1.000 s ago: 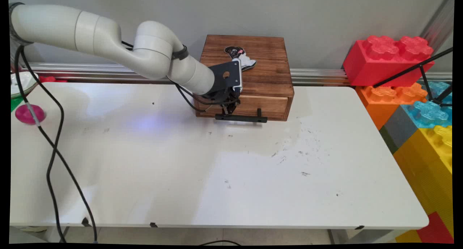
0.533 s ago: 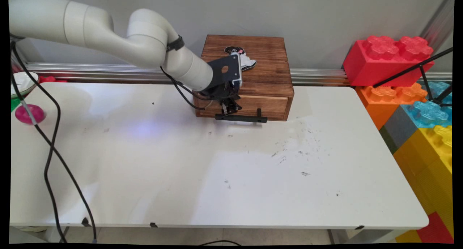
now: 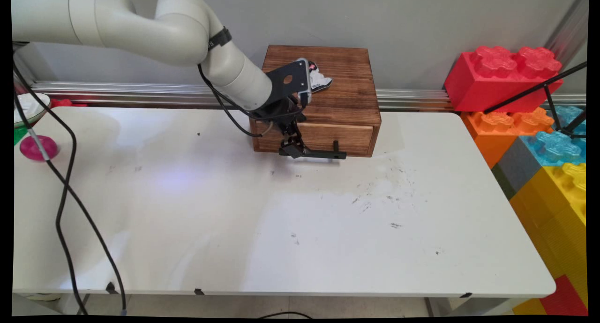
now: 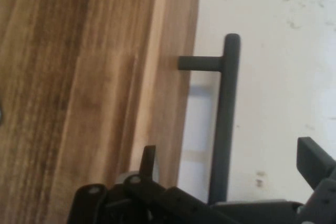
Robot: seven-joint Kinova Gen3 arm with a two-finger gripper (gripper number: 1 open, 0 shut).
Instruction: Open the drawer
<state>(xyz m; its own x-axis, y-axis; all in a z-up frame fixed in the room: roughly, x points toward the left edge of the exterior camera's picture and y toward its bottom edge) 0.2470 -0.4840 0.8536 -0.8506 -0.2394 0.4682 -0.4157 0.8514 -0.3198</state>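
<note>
The black bar handle (image 4: 224,119) juts from the drawer front (image 3: 337,138) of the wooden box (image 3: 337,88) at the table's (image 3: 328,229) far edge — rigid, slim, best taken mid-bar. The gripper (image 3: 294,150) straddles its left end, fingers (image 4: 315,161) spread. Open tabletop lies in front — room to pull.

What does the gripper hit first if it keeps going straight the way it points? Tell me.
Probably the black drawer handle: the gripper points down at it, one of the open fingers on each side. Below lies the table.
</note>
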